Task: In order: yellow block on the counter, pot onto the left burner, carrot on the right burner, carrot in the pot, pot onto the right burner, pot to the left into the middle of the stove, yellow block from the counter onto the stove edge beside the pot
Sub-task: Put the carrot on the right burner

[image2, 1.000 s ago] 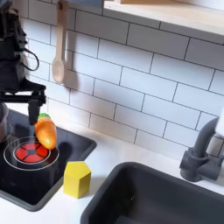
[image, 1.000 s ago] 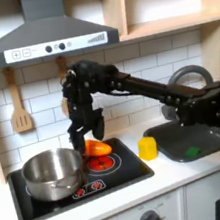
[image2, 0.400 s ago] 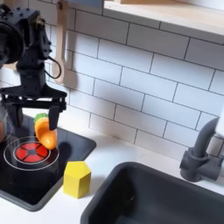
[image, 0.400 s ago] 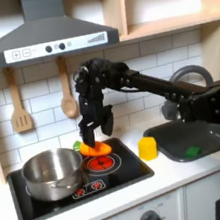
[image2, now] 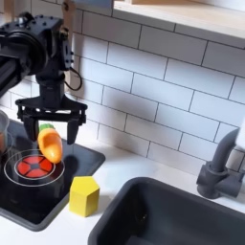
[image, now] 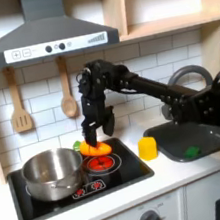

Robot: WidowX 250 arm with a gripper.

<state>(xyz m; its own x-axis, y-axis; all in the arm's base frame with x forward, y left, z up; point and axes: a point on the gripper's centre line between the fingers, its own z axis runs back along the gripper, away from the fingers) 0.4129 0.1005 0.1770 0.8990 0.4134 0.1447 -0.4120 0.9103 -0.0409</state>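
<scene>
Carrot: the orange carrot (image2: 50, 144) with its green end up sits tilted between the tool's fingers, over the far part of the red burner (image2: 32, 167) in the second exterior view; whether it touches the glass cannot be told. In the first exterior view the carrot (image: 95, 148) is at the far edge of the burner on the first exterior view's right.
Yellow block: the block (image2: 84, 195) stands on the white tabletop (image2: 120, 182) just beside the stove's corner, between stove and sink; in the first exterior view the block (image: 148, 147) is just right of the stove.
Stove: the black stove (image: 120, 172) carries the pot and the lit-looking red rings.
Pot: the steel pot (image: 52, 173) sits on the burner at the first exterior view's left, apart from the carrot.
Sink: a dark grey sink (image: 192, 136) holds a small green piece (image: 193, 151).
Tool: the tool (image2: 53, 135) points down, its fingers spread wide on either side of the carrot, apparently not pressing it.
Wall: wooden spoons (image: 18, 102) hang on the white tiles.
</scene>
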